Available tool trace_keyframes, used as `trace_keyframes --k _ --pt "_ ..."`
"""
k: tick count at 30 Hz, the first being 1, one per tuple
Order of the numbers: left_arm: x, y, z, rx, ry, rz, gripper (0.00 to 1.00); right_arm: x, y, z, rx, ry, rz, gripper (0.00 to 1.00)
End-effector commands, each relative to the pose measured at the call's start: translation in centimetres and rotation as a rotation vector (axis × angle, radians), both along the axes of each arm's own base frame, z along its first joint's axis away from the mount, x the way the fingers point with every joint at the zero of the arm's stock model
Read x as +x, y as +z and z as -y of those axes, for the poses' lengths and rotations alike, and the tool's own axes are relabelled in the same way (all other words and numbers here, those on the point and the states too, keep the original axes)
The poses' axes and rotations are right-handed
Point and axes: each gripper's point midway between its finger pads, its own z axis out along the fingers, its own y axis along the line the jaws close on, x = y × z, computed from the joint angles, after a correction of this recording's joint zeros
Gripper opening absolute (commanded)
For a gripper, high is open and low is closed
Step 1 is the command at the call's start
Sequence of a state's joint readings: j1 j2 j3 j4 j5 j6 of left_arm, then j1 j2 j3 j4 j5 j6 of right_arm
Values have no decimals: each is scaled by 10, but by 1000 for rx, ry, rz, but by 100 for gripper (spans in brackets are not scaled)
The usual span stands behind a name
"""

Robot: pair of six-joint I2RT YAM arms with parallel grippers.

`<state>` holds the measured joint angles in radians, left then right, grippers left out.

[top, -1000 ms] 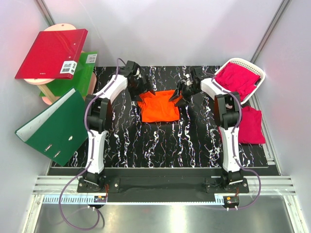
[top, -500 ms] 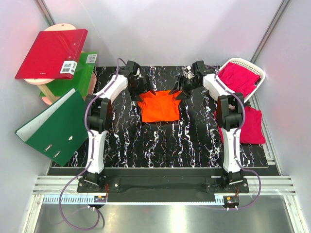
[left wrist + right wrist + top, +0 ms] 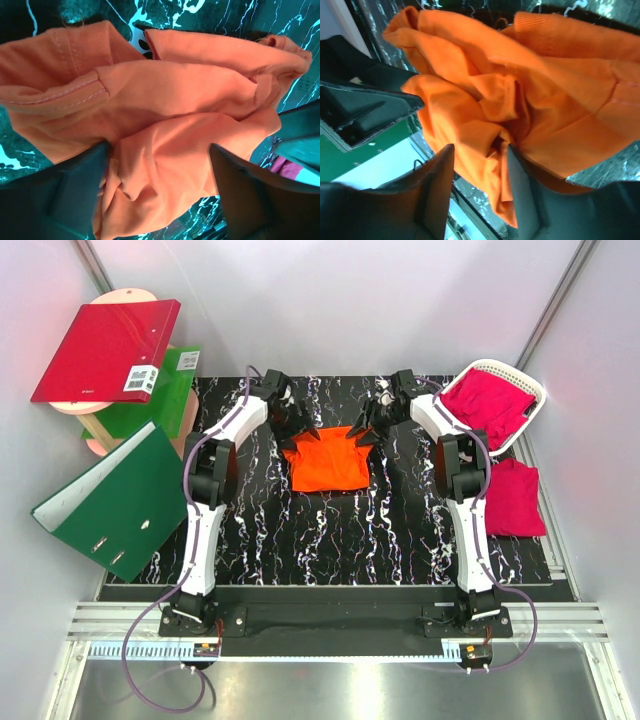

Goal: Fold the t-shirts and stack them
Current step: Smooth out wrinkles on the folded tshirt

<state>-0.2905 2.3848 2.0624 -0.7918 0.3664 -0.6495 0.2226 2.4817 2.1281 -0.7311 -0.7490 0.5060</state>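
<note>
- Two arms are on the orange shirt (image 3: 325, 462), which lies at the back middle of the bench (image 3: 300, 540); the fold looks to be starting.
- At its far corners, left jaws are spread astride the cloth and right jaws are half open around a bunch.
- Next, both pairs of jaws should close on the cloth, then both arms draw the edge over evenly.

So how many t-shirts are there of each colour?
orange t-shirt: 1
pink t-shirts: 2, one in the white basket, the other on the table beside it
Total: 3
</note>
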Motion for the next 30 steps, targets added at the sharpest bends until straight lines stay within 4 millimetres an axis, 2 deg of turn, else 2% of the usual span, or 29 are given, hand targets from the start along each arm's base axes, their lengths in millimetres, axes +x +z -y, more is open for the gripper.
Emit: trace_keyframes --k 1,2,3,4,7,11,16,23,27,30 --pt "14 26 12 -81 -18 66 42 5 16 -9 12 15 49 39" --pt "14 27 12 -84 -18 67 28 5 16 -9 16 19 52 30" --pt "15 30 12 -87 -19 73 9 5 18 -11 23 27 55 20" --pt "15 32 12 -86 -15 75 0 5 19 -11 24 28 58 3" --pt "13 40 11 -90 -18 88 0 4 23 -10 22 29 67 0" --pt "8 54 9 -85 -27 116 0 -2 43 -9 27 32 94 0" --pt "8 81 4 -85 -30 177 0 -7 66 -7 28 44 154 0" --pt "8 130 -3 -83 -26 290 0 -3 113 -5 36 47 279 0" --pt "19 140 -11 -81 1 324 0 7 122 -3 16 28 332 0" --pt "31 134 -13 -88 24 319 0 21 116 1 -17 -6 352 0"
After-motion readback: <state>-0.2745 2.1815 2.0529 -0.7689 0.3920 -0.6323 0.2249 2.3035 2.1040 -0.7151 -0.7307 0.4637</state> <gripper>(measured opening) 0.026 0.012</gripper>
